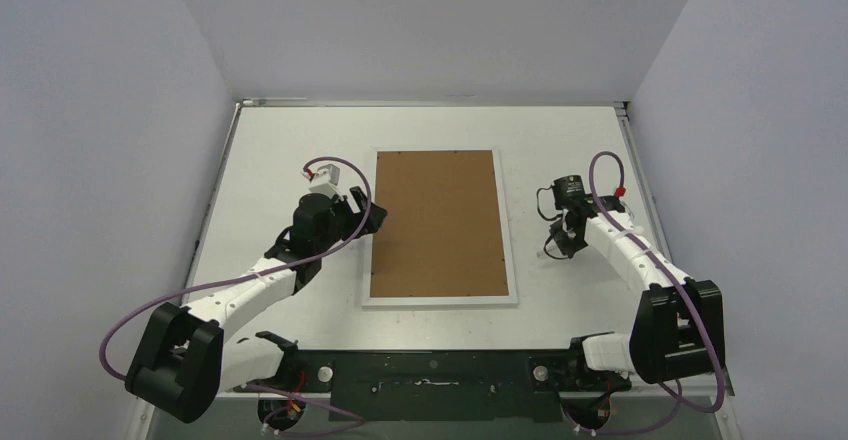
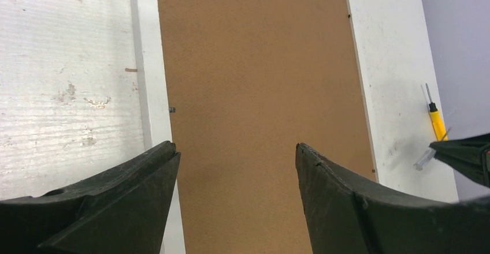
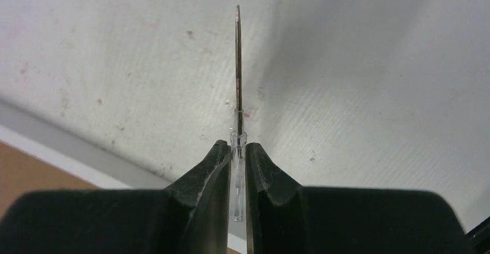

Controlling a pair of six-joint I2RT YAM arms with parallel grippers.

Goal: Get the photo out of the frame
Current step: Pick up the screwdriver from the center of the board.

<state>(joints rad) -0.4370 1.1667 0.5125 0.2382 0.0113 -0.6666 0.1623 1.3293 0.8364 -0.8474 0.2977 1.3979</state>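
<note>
The frame lies face down in the middle of the table, its brown fibreboard back up and a narrow white border around it. The photo is hidden. My left gripper hangs open over the frame's left edge; in the left wrist view its fingers straddle the brown back with nothing between them. My right gripper is to the right of the frame, shut on a small screwdriver with a clear handle. Its metal shaft sticks out past the fingertips over the white table.
A small yellow-handled tool shows on the table beyond the frame's right border, close to the right gripper's fingers. The frame's white border runs just left of the right gripper. Grey walls enclose the table on three sides.
</note>
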